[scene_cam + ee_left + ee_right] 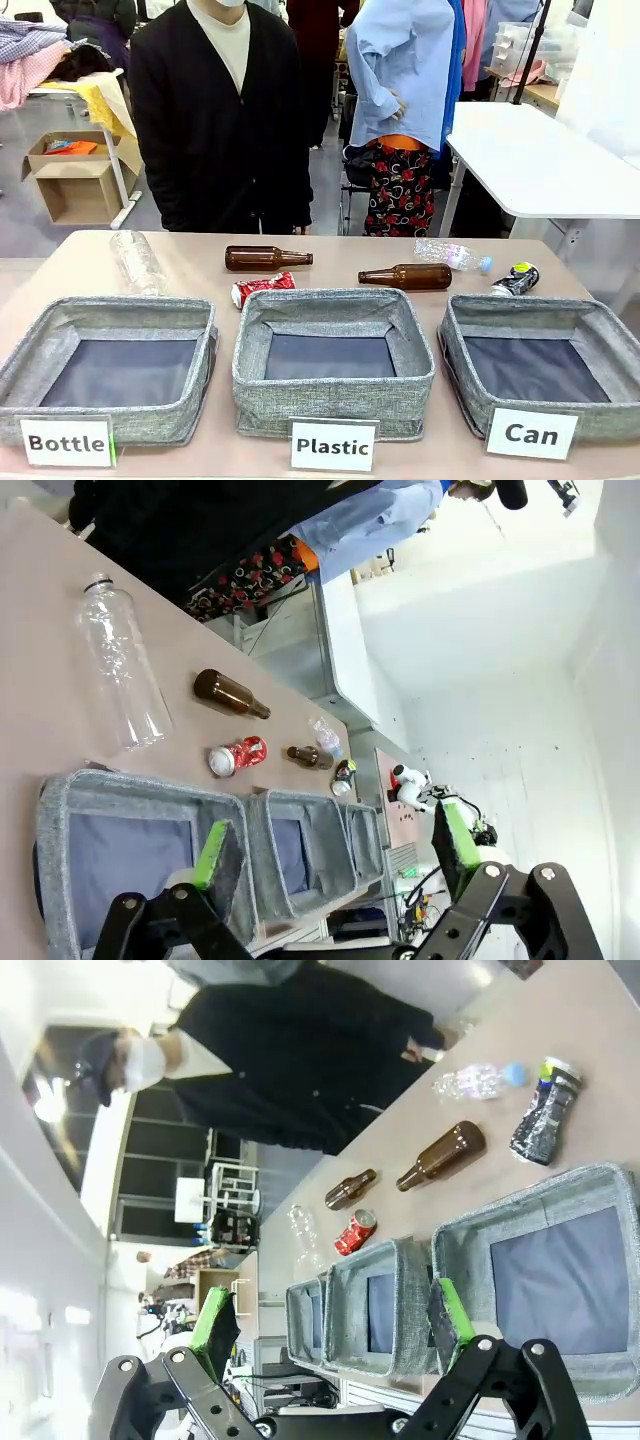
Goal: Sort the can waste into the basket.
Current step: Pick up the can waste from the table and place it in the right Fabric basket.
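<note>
- Hanging above the near left of the table (190,268), the left gripper (335,842) had its two green-padded fingers spread wide, gripping nothing. Its wrist was rolled, so the table ran sideways in its view, with the "Bottle" bin (110,312) closest beneath it.
- The right gripper (332,1320) hung above the near right with its fingers likewise spread wide and bare, its wrist also rolled, looking down past the near edge of the basket (530,303).
- The basket stood at the near right of the table, with the white "Can" sign (531,433) before its near wall.
- The red can (263,288) lay on its side just beyond the far wall of the middle "Plastic" bin (330,300), toward that bin's left corner.
- The black-silver can (516,280) lay on the table just beyond the basket's far wall, well apart from both grippers.
- One brown bottle (405,276) lay on the table between the cans, another just beyond the red can.
- A person (220,110) in a dark cardigan stood at the far side.
</note>
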Motion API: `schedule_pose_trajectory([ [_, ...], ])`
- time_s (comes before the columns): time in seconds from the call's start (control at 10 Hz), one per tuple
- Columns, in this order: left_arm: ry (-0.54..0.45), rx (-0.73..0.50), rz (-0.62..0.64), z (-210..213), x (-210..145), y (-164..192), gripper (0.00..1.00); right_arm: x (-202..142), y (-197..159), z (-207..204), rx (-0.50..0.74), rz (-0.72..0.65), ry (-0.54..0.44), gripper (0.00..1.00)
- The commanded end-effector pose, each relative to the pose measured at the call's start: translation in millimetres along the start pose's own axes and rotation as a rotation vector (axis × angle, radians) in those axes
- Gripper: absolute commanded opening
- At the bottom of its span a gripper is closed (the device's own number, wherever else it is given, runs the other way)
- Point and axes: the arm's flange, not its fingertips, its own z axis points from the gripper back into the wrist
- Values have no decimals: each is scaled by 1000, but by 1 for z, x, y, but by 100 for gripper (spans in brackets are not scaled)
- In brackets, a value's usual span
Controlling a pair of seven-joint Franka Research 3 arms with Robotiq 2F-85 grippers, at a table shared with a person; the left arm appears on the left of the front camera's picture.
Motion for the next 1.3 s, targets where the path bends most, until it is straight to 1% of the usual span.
schedule_pose_trajectory([
  [0.0, 0, -20, -32, 6, 1, -1, 100, 3, 1, 4, 17, 25, -8, 100],
  [0.4, 0, -20, -32, 6, 1, -1, 100, 3, 1, 4, 17, 25, -8, 100],
  [0.5, 8, 2, -12, 9, -3, -3, 100, 3, 1, 4, 17, 25, -8, 100],
  [0.7, 111, 113, -201, -1, 3, -50, 100, 3, 1, 4, 17, 25, -8, 100],
  [0.8, 171, 159, -302, -21, 4, -72, 100, 3, 1, 4, 17, 25, -8, 100],
  [0.9, 285, 187, -418, -52, 4, -89, 100, 3, 1, 4, 17, 25, -8, 100],
  [1.1, 428, 292, -558, -132, 5, -108, 100, 3, 1, 4, 17, 25, -8, 100],
  [1.2, 531, 277, -680, -172, 2, -112, 100, 3, 1, 4, 17, 25, -8, 100],
])
